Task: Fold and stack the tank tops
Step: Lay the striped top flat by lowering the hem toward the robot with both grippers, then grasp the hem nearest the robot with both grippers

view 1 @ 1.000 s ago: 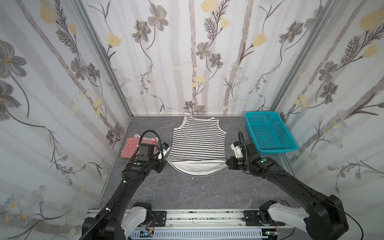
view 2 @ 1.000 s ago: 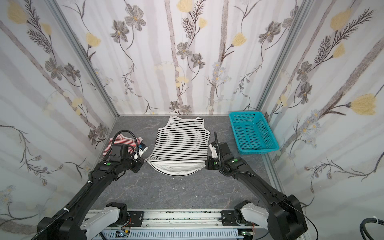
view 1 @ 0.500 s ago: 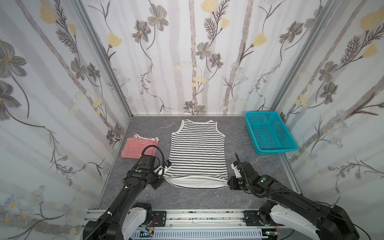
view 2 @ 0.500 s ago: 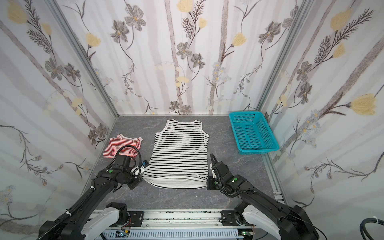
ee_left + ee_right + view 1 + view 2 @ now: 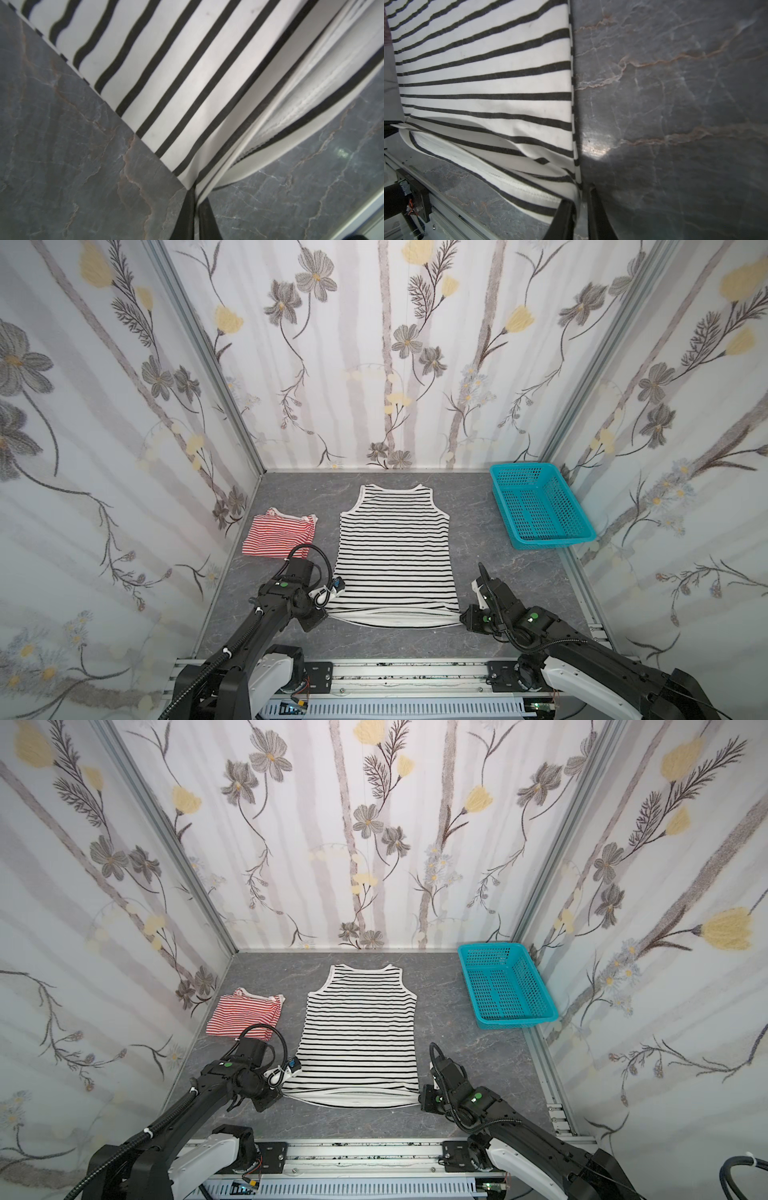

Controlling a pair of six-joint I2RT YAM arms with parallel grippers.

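The black-and-white tank top (image 5: 395,547) lies flat mid-tabletop (image 5: 498,572), its hem by the near edge and slightly rumpled. Your left gripper (image 5: 197,194) pinches its left hem corner. The right gripper (image 5: 579,194) stands slightly parted around the other corner. Release both fully, then lift straight off so the hem doesn't drag. The folded red-and-white tank top (image 5: 280,536) sits beside the left edge.

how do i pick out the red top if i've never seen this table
Start at the grey table and go to its left edge, by the flowered wall. The red top lies there, folded small. Its neighbour, the black-striped top, is spread flat in the middle.
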